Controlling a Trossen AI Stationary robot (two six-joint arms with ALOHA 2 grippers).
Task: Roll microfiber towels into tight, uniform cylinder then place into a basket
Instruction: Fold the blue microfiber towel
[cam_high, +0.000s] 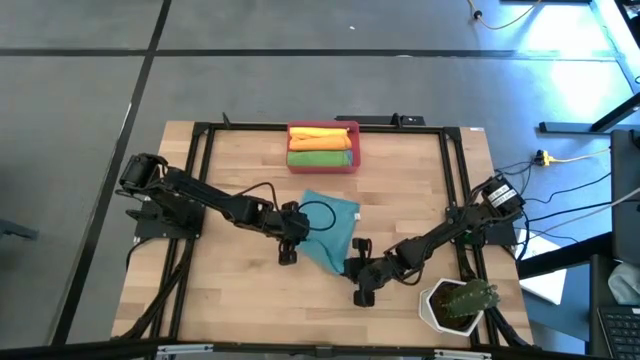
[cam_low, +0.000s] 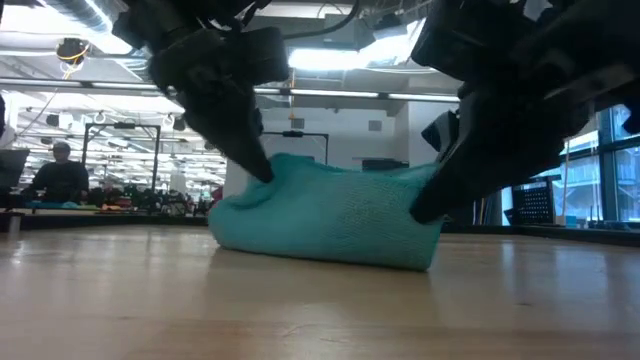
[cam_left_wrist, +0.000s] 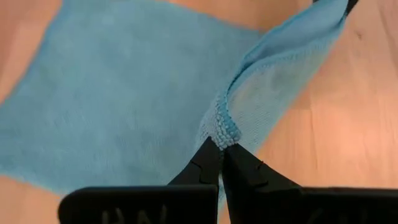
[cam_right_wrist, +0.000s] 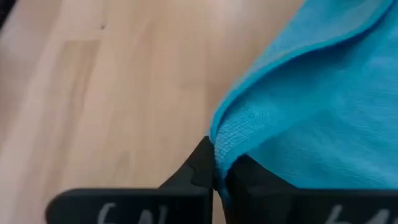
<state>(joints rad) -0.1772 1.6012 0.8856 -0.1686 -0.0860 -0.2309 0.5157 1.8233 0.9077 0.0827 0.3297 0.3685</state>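
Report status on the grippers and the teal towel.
Left gripper shut on teal-blue microfiber towel edge. Right gripper shut on opposite edge. Red-pink plastic basket holds rolled towels. Nothing obstructing.

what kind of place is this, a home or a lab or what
Most likely a robotics lab or workshop, not a home. A wooden table fenced by a black metal frame stands on a bare grey floor. Behind it, the low view shows ceiling strip lights and a person at cluttered benches.
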